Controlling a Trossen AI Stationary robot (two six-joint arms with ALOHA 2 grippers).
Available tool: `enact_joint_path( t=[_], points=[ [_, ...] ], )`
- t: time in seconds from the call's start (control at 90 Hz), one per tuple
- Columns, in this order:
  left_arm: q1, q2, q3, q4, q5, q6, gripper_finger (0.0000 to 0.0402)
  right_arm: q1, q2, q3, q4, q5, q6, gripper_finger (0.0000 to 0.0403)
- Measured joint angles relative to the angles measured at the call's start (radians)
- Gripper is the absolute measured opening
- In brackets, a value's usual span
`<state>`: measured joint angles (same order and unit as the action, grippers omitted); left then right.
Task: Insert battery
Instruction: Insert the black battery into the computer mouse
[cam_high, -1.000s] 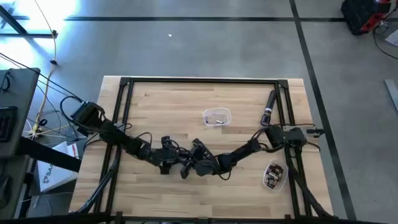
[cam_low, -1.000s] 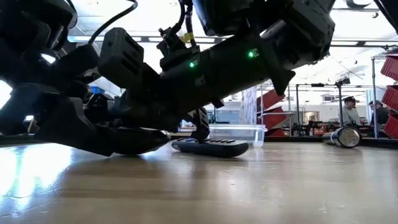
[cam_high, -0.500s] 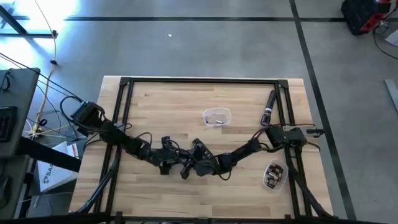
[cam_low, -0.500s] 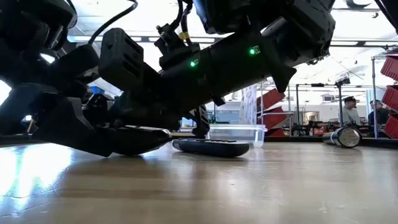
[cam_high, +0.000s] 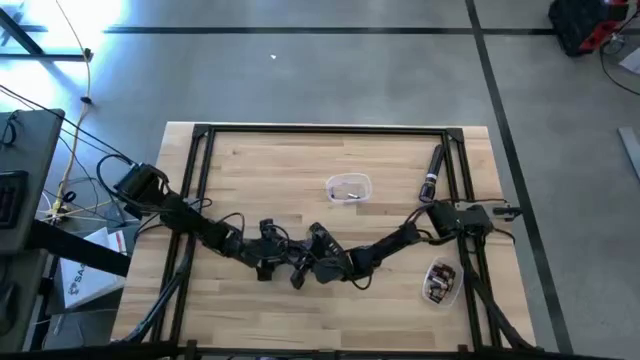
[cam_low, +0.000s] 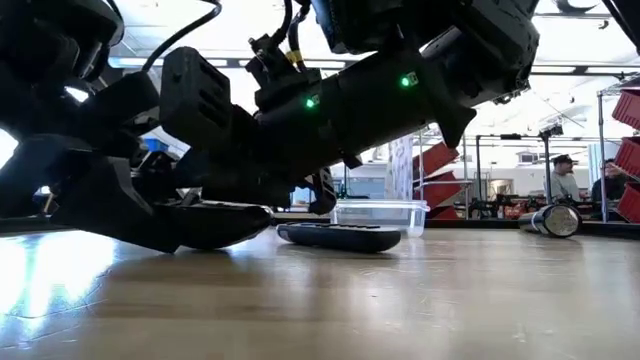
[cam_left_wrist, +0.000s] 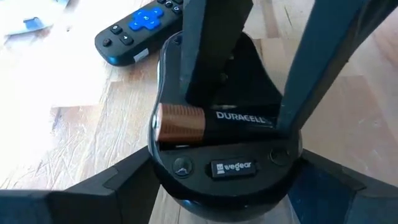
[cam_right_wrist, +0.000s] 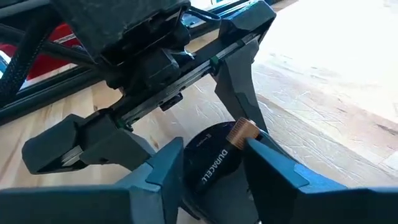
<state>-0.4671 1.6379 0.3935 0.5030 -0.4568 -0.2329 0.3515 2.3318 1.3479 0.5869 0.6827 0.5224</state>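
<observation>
Right tool straddles the copper-capped black cylindrical battery (cam_left_wrist: 211, 124), gripping it inside the glossy black rounded plastic mouse (cam_left_wrist: 227, 168) on the pale wood-grain surface (cam_left_wrist: 81, 124); left tool clamps the mouse.

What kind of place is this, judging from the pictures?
Probably a workshop or robotics lab: a wooden table stands on a concrete floor marked with dark tape, and metal racks with red bins stand behind it.

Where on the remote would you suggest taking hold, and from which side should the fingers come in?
Probably across its narrow width near mid-length, from straight above: the remote lies flat, buttons up, on the table, long edges free. Both grippers work beside it: the left gripper holds the mouse, the right gripper the battery.
</observation>
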Motion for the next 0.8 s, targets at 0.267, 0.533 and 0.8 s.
enact_joint_path(
  t=[0.267,0.533,0.8],
  points=[
    [0.000,0.000,0.000,-0.003,0.001,0.000,0.0278,0.000,-0.044,0.000,-0.043,0.023,-0.078,0.0139],
    [0.002,0.000,0.000,-0.003,-0.001,0.000,0.0278,-0.034,-0.084,0.001,-0.107,-0.032,-0.193,0.0131],
    [0.002,0.000,0.000,-0.004,-0.001,0.000,0.0278,-0.092,-0.082,0.001,-0.157,-0.258,-0.387,0.0050]
  ],
)
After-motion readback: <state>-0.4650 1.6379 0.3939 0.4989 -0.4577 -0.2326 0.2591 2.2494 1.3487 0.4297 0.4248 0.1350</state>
